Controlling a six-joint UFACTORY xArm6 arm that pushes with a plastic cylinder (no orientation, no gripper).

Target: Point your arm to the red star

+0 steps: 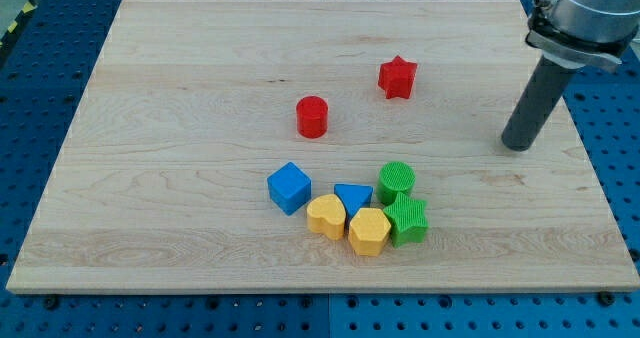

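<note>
The red star (397,77) lies on the wooden board (180,98) in the upper right part of the view. My tip (519,144) rests on the board near its right edge, to the right of and a little below the red star, well apart from it. A red cylinder (312,116) stands to the lower left of the star.
A cluster sits low in the middle: a blue cube (289,187), a blue triangle (353,197), a yellow heart-like block (326,216), a yellow hexagon (369,231), a green cylinder (396,180) and a green star (407,220). Blue pegboard (40,98) surrounds the board.
</note>
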